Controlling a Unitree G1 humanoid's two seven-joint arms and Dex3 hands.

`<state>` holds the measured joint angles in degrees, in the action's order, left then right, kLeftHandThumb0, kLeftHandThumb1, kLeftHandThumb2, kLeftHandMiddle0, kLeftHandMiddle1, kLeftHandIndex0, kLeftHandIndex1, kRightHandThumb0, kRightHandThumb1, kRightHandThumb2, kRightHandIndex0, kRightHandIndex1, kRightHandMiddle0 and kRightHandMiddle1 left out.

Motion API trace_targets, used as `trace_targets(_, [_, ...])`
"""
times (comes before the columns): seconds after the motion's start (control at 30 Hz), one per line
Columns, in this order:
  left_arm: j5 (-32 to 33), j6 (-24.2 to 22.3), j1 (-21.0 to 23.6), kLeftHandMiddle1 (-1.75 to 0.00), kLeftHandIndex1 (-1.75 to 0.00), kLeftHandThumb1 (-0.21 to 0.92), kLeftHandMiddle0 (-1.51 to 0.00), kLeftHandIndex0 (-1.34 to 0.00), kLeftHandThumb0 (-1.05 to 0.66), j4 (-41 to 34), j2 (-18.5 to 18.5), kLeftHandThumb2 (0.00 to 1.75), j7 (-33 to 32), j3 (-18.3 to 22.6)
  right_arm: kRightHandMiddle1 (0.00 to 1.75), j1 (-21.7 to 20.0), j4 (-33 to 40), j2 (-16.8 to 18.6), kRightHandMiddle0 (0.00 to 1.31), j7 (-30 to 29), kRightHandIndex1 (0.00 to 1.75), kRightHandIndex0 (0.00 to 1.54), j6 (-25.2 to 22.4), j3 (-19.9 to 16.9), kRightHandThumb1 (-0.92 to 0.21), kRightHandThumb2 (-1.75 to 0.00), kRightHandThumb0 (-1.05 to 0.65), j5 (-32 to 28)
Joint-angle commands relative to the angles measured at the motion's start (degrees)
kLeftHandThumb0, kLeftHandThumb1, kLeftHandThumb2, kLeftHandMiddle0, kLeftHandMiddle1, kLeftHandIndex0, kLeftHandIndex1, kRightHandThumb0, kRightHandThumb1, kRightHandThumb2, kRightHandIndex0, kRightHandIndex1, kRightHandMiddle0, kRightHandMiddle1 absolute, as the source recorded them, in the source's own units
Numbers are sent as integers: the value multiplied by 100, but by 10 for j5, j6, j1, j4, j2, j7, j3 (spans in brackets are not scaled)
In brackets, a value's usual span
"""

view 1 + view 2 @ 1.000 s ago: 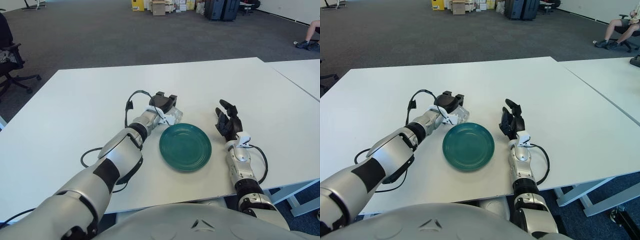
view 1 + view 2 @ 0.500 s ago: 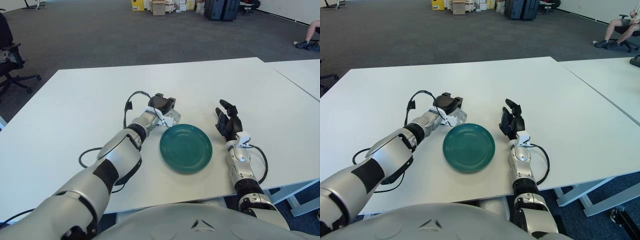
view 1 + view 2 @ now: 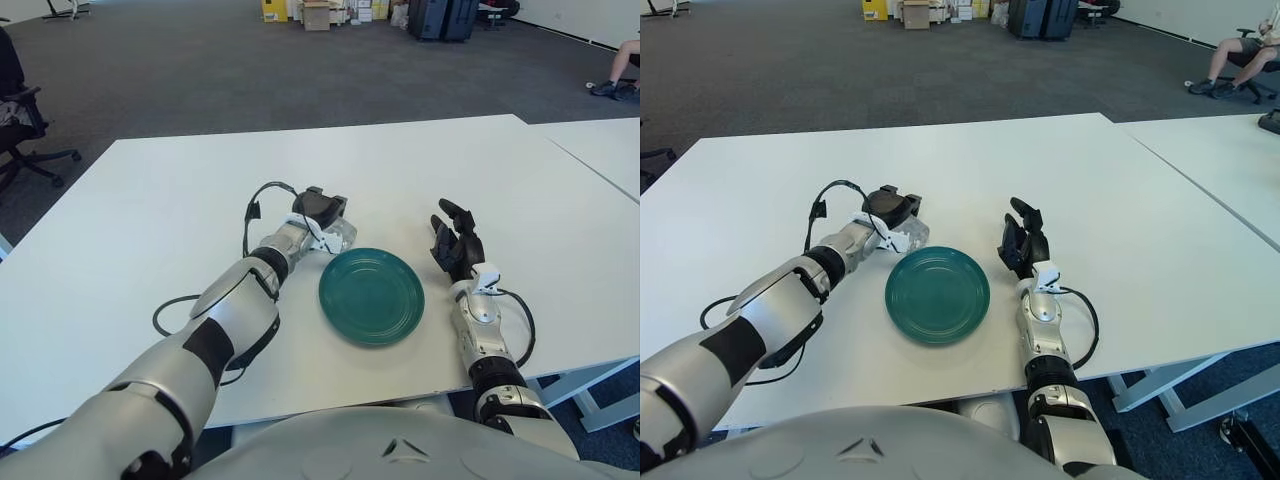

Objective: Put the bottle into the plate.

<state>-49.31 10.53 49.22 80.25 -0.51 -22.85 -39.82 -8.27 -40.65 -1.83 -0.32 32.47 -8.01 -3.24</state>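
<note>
Behind the green plate (image 3: 372,295), whose dish holds nothing, the left hand (image 3: 322,208) grips a clear bottle (image 3: 341,236); the right hand (image 3: 456,243), fingers loosely spread, shows beside the plate's right.

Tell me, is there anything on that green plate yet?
No, empty. The green plate shows only its bare surface; the clear bottle sits in the left hand just beyond its far-left rim.

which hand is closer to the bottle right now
Left. The left hand is closed over the clear bottle, just beyond the green plate's far-left rim. The right hand shows on the other side of the plate, fingers open, apart from the bottle.
</note>
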Motion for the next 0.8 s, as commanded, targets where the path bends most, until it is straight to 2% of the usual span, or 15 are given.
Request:
trace_targets(0.0, [15, -6, 8, -175, -175, 24, -67, -85, 49, 4, -26, 141, 6, 21, 71, 32, -42, 2, 0, 0, 1, 35, -14, -3, -92, -80, -66, 1])
trace_targets(0.53, [91, -3, 36, -175, -175, 26, -65, -80, 48, -2, -48, 137, 10, 123, 71, 18, -60, 2, 0, 7, 0, 35, -7, -2, -92, -79, -64, -3])
trace_targets(0.67, [133, 16, 58, -175, -175, 27, -64, -81, 48, -9, -49, 137, 5, 172, 70, 14, -68, 1, 0, 13, 0, 35, 2, -1, -92, -80, -64, -3])
trace_targets(0.77, [147, 25, 68, -175, -175, 27, -64, -82, 48, -12, -47, 137, 2, 188, 70, 11, -74, 1, 0, 14, 0, 35, 8, -2, -92, -80, -64, -2])
